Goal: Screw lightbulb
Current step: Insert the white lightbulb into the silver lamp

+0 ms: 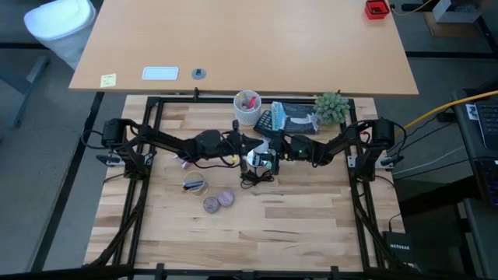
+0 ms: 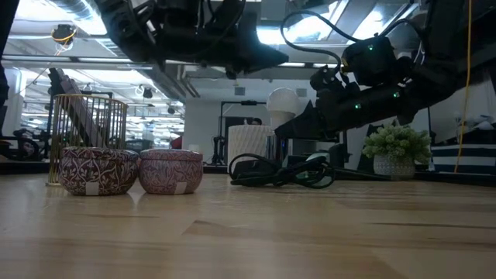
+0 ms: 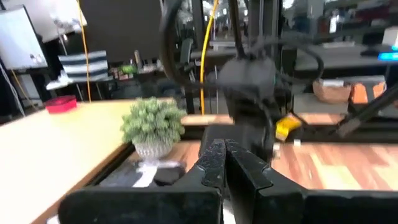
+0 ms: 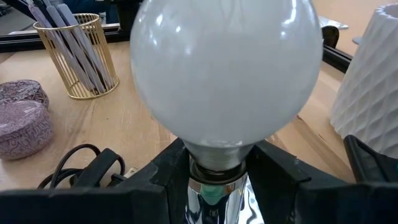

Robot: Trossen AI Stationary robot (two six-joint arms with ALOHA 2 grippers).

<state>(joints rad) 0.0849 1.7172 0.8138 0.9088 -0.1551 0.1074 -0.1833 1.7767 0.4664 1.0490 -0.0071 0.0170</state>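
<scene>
Overhead view first: both dark arms meet over the middle of the pale wooden tabletop (image 1: 311, 225); the left pincer (image 1: 237, 148) and right pincer (image 1: 268, 153) nearly face each other above a tangle of black cable (image 1: 253, 179); the lightbulb (image 1: 255, 160) shows as a small white spot just beside the right pincer; two purple discs (image 1: 219, 201) lie nearer the front edge, well apart from the work.

Level view: the bulb's white dome (image 2: 284, 99) sits raised above the cable loops (image 2: 283, 172), with the right arm reaching in beside it; the two purple tins (image 2: 132, 170) prove squat and patterned, and a gold wire cup (image 2: 87, 124) stands behind them.

Left wrist view: its fingers (image 3: 214, 163) are pressed together and carry nothing; a small green plant in a white pot (image 3: 153, 127) stands beyond.

Right wrist view: the frosted, smooth, round bulb (image 4: 227, 74) fills the picture, its silvery neck clamped between the half-parted dark fingers (image 4: 152, 180); a ribbed white cup (image 4: 368, 68) stands near.

Judging from this, the screwing wants the bulb kept square to its socket, turned gently, with a light grip on the metal so the glass takes no strain.
</scene>
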